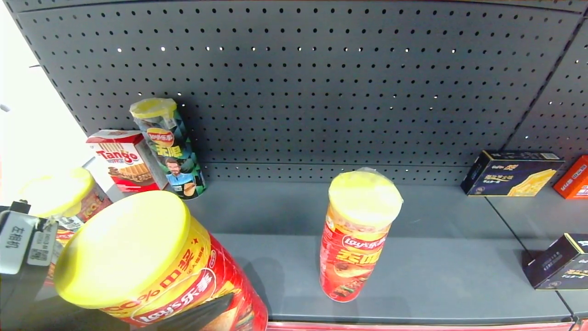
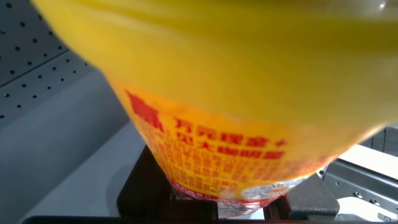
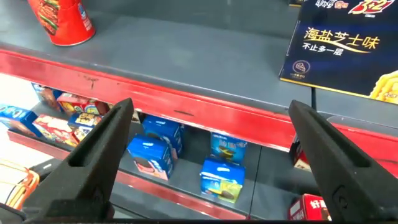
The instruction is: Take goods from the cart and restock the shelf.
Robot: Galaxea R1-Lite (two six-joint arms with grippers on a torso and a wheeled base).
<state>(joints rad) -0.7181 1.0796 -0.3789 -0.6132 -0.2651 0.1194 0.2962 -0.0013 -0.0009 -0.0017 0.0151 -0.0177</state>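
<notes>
While the left gripper [image 2: 227,200] clamps it, held can [image 1: 151,262]: a red chip can with a yellow lid, at the near left by the front edge of the shelf, tilted with its lid toward the head camera. Whether its base touches the board cannot be told.
Left gripper: its fingers are closed on the middle of the held can, with a dark pad [image 2: 144,190] pressed against each side.
Right gripper [image 3: 210,109]: the two fingers are spread wide with nothing between them. It hangs in front of the red front edge, toward the right.
Shelf [image 1: 285,216]: a grey board with a perforated grey back panel and a red strip along its front.
Standing can [image 1: 353,243]: red with a yellow lid, upright near the middle of the board, nearer the front than the back and well apart from the held can. It also shows in the right wrist view [image 3: 62,22].
Green can [image 1: 171,147]: dark, with a yellow lid, upright at the far left against the back panel.
Wafer box [image 1: 121,158]: red and white, just left of the green can.
Side can [image 1: 59,195]: yellow lid and red body at the left edge, partly hidden behind the held can.
Blue box [image 1: 510,174]: dark, lying at the far right against the back panel.
Orange box [image 1: 574,177]: just right of the blue box, on the next board.
Dark box [image 1: 558,262]: at the near right, by the front edge.
Small blue packs [image 3: 152,152]: on the lower level beneath the red strip.
</notes>
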